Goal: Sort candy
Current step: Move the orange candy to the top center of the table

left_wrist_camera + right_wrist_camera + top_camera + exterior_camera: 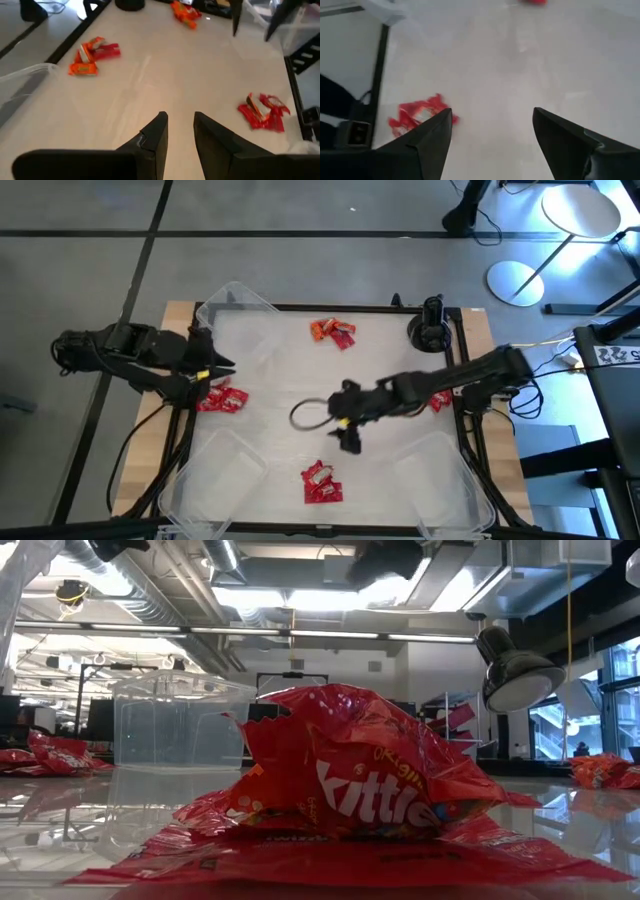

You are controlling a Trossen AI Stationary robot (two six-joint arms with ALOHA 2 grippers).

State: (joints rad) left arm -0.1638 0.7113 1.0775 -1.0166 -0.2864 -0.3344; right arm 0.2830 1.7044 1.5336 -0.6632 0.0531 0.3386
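The right arm reaches in from the right edge of the desk [400, 350] toward its middle, forearm stretched leftward and the wrist bent down. The right gripper [349, 442] hangs over the bare surface, its jaws standing wide apart with nothing between them; both dark fingers [432, 137] show splayed in the right wrist view. The left arm is folded at the left edge. The left gripper [222, 366] points inward, its jaws set narrowly apart and empty, fingers [157, 137] almost parallel.
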